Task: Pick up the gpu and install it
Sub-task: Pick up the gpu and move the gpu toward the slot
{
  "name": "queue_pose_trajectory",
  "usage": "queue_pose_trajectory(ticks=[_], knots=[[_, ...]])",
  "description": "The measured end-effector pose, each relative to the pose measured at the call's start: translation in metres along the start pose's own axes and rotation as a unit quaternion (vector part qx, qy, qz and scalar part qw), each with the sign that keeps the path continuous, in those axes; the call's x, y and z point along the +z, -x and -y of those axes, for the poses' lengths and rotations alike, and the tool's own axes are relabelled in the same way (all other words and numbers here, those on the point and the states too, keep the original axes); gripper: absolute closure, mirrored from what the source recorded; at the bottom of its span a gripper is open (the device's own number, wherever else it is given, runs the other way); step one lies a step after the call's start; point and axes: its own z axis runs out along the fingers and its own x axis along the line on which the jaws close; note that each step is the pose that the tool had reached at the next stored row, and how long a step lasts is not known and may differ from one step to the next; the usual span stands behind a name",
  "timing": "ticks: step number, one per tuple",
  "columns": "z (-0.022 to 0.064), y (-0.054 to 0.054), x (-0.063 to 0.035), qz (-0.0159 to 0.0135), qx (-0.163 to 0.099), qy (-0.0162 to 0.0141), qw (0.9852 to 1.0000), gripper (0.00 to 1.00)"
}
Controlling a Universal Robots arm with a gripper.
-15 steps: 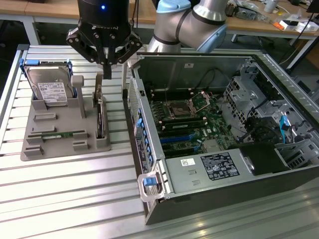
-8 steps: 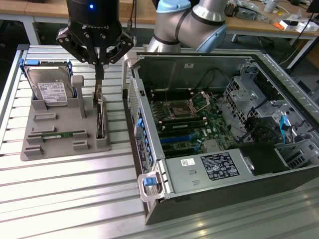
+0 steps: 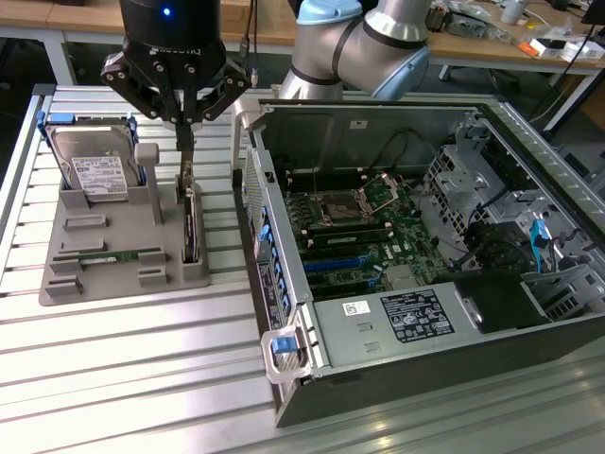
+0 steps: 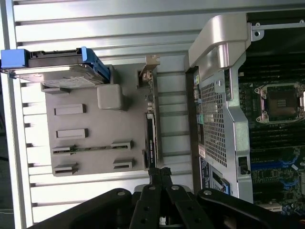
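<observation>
The gpu (image 3: 192,227) is a thin dark card standing on edge in a slot of the grey holder (image 3: 104,284), with its metal bracket at the far end. My gripper (image 3: 186,163) hangs straight above the card, nearer its other end, with its fingers pressed together and nothing visibly between them. In the wrist view the shut gripper (image 4: 159,172) sits just over one end of the gpu (image 4: 149,136), which still rests in the holder (image 4: 95,152). I cannot tell whether the tips touch the card. The open computer case (image 3: 284,312) lies on the exterior view's right, with its motherboard (image 3: 378,222) exposed.
A silver hard drive (image 3: 95,170) with a white label leans in blue brackets at the holder's far left. A narrow green memory stick (image 3: 118,256) lies in a front slot. Blue expansion slots (image 3: 342,260) cross the motherboard. The case wall (image 4: 217,119) rises close beside the holder.
</observation>
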Motion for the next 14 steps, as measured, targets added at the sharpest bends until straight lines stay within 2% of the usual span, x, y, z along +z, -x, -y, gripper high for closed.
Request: queue_pose_trajectory(ticks=[9,10,12,14], knots=[[0.0000,0.0000,0.0000,-0.0001,-0.002,0.0001,1.0000,0.90],[0.0000,0.0000,0.0000,-0.0001,-0.002,0.0000,1.0000,0.77],[0.0000,0.0000,0.0000,-0.0001,-0.002,0.0001,1.0000,0.64],[0.0000,0.0000,0.0004,-0.0001,-0.002,0.0001,1.0000,0.64]])
